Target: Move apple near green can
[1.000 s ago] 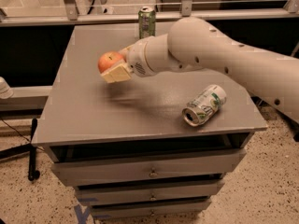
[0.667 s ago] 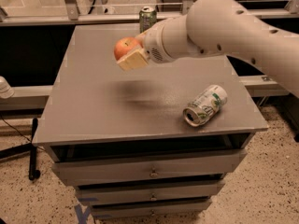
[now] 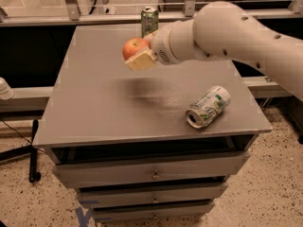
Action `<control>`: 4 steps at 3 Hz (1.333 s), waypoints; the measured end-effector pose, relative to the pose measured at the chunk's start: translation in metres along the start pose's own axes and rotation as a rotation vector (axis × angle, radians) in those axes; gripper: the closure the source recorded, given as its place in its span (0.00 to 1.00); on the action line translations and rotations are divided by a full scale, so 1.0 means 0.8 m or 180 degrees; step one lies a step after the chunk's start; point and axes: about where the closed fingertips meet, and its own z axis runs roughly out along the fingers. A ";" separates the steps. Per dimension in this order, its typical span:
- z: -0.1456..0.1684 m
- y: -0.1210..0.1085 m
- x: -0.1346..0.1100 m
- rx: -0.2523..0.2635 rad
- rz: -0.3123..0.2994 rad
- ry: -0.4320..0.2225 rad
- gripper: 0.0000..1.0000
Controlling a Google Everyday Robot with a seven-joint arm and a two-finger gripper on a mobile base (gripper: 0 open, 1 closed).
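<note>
Camera view: my gripper (image 3: 142,52) is up in the air over the back-centre of the grey cabinet top (image 3: 90,117), not touching the surface. The apple (image 3: 133,46) sits right in my jaws, orange-red, poking out on the left side of them. The pale yellow finger pad (image 3: 141,61) presses under and in front of the apple. The other finger is mostly hidden behind the fruit, with just a bit showing at the upper right. The jaws are clamped around the apple, spread about as wide as the fruit itself and holding nothing else. The apple is lifted, clear of the top. A dark blurred shadow (image 3: 137,90) lies on the surface below and a little toward the front.

The green can (image 3: 149,20) stands upright at the back edge of the top, just behind and slightly right of the apple. The two are near each other in the frame, and I cannot tell whether they touch. My white arm (image 3: 227,32) comes in from the right and crosses above the right half of the top.

A white-silver can with green marks (image 3: 208,107) lies on its side near the front right corner, open end facing the front, well apart from my jaws. Drawers (image 3: 151,171) run below the top, with the speckled floor (image 3: 265,193) around the cabinet.
</note>
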 end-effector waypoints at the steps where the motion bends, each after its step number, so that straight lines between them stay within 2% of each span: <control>1: 0.017 -0.062 0.038 0.0225 0.0053 0.0034 1.00; 2: 0.039 -0.130 0.081 0.0375 0.0145 0.0096 1.00; 3: 0.057 -0.185 0.103 0.0472 0.0251 0.0052 1.00; 4: 0.078 -0.222 0.098 0.0478 0.0241 -0.0051 1.00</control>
